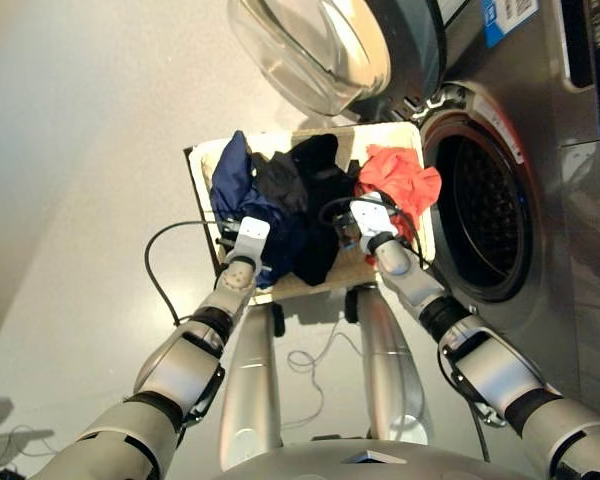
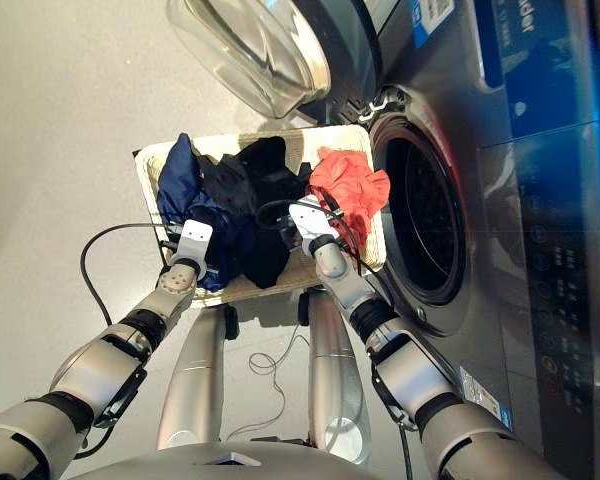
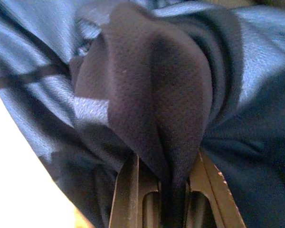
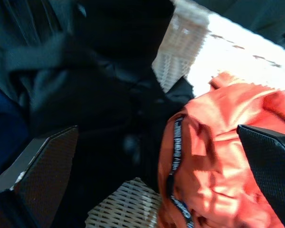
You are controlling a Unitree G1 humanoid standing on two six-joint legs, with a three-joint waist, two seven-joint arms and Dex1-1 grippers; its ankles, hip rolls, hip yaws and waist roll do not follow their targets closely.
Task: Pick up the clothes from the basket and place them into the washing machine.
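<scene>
My left gripper (image 3: 164, 190) clamps a navy garment (image 1: 242, 195) fold; my right gripper (image 4: 156, 175) hangs wide apart over the black garment (image 4: 104, 95) and red-orange garment (image 4: 218, 156), seemingly untouching, in the basket (image 1: 425, 215).

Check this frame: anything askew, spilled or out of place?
Little stands out. All three garments are in the basket. A loose black cable loops across the floor. The washing machine door is open.
</scene>
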